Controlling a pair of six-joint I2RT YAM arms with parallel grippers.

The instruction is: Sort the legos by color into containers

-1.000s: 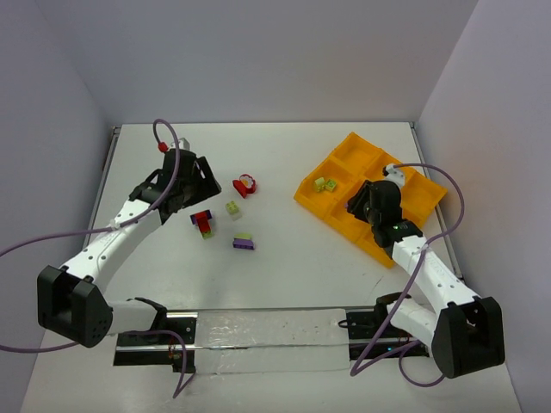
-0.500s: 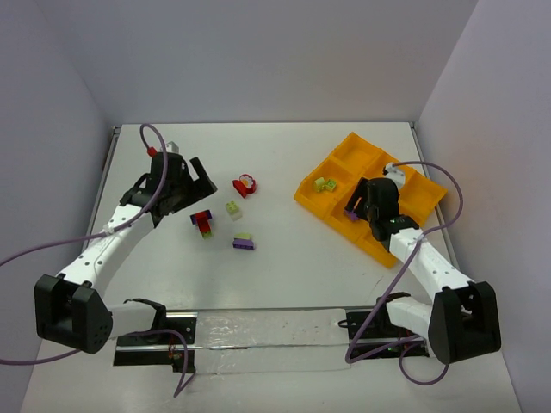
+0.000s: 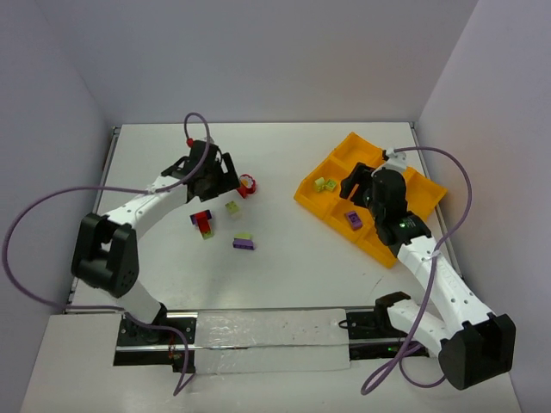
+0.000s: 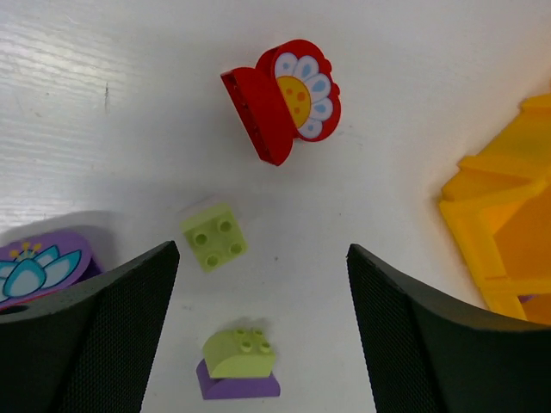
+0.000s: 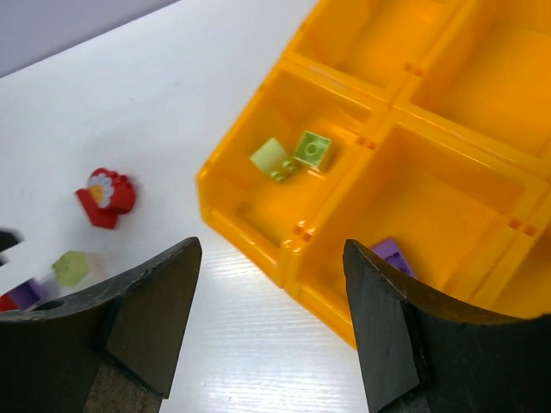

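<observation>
Loose legos lie on the white table: a red flower brick [image 3: 247, 184] [image 4: 288, 99], a yellow-green brick [image 3: 232, 207] [image 4: 213, 237], a red-and-purple clump [image 3: 203, 221], and a yellow-green brick on a purple one [image 3: 244, 243] [image 4: 239, 366]. My left gripper [image 3: 225, 182] [image 4: 261, 258] is open and empty, hovering just left of the red flower brick. The orange-yellow tray [image 3: 360, 151] [image 5: 379, 116] holds two yellow-green bricks [image 3: 325, 184] [image 5: 293, 155] in one compartment and a purple brick [image 3: 353, 220] [image 5: 394, 255] in the adjacent one. My right gripper [image 3: 351, 182] [image 5: 271, 258] is open and empty above the tray's near-left edge.
A purple flower-printed brick [image 4: 39, 268] shows beside the left finger. The tray sits at the back right, angled, near the right wall. Purple cables loop off both arms. A metal rail runs along the table's near edge.
My left arm has swung right, up to the red flower brick. My right gripper has opened and lifted back; the purple brick it carried now lies in a tray compartment.
</observation>
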